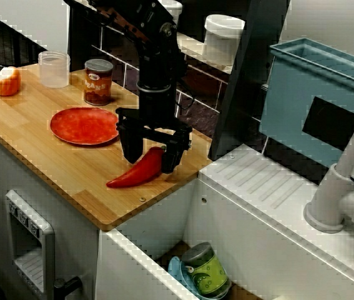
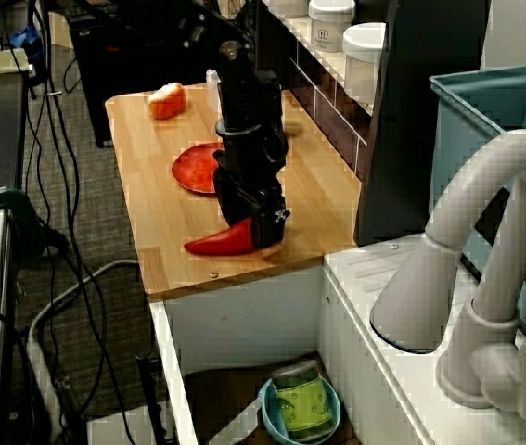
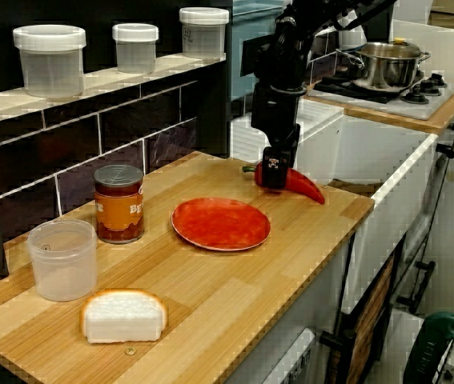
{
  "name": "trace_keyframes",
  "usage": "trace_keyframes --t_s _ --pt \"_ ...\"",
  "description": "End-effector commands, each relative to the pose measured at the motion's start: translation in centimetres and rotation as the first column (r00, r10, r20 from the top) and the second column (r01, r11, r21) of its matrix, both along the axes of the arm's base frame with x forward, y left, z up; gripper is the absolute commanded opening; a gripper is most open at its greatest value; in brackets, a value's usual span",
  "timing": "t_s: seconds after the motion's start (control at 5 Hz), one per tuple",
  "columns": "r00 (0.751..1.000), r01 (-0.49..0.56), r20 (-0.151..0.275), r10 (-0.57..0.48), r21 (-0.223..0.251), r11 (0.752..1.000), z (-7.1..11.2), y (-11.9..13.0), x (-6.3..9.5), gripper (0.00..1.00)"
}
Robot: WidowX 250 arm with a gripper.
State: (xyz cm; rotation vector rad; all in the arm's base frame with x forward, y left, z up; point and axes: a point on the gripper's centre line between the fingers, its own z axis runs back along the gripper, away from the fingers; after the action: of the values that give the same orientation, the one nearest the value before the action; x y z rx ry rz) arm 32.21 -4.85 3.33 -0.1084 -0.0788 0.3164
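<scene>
Pincer (image 1: 153, 159): pointing straight down, fingers spread, one on either side of the red pepper's thick end. Tips are at or just above the table. Whether the pads touch the pepper cannot be told.
Red pepper (image 1: 134, 175): lying flat near the corner of the table (image 1: 52, 169) at the sink end, pointed tip toward the front edge, stem end under the pincer.
Grip, in judgement: the skin looks smooth and the body tapers, so closing squarely and gently across the thick part should guard against slipping or rolling.
Red plate (image 1: 84, 125): just beside the pincer, apart from the pepper.
Can (image 1: 98, 81), plastic cup (image 1: 54, 69), bread slice (image 1: 7, 81): further along the table, well apart.
Obstructions: dark upright panel (image 1: 245, 81) close behind the arm. The table's front edge is near the pepper's tip.
</scene>
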Motion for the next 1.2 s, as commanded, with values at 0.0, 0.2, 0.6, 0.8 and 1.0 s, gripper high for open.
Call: trace_keyframes --t_s 0.0,0.2,0.6,0.8,1.0 --pt "0.995 -0.068 0.076 0.064 0.047 0.997 -2.5 0.3 1.8 1.0" --pt "0.998 -0.04 0.057 0.037 0.059 0.997 -3.1 0.5 2.3 0.0" --pt "1.0 -0.019 -0.018 0.019 0.009 1.0 2.5 1.7 3.7 0.0" --pt "0.997 0.002 -0.083 -0.006 -0.047 0.999 6.3 2.5 3.7 0.0" --pt "0.994 0.028 -0.1 -0.035 -0.071 0.997 8.6 3.5 2.9 0.0"
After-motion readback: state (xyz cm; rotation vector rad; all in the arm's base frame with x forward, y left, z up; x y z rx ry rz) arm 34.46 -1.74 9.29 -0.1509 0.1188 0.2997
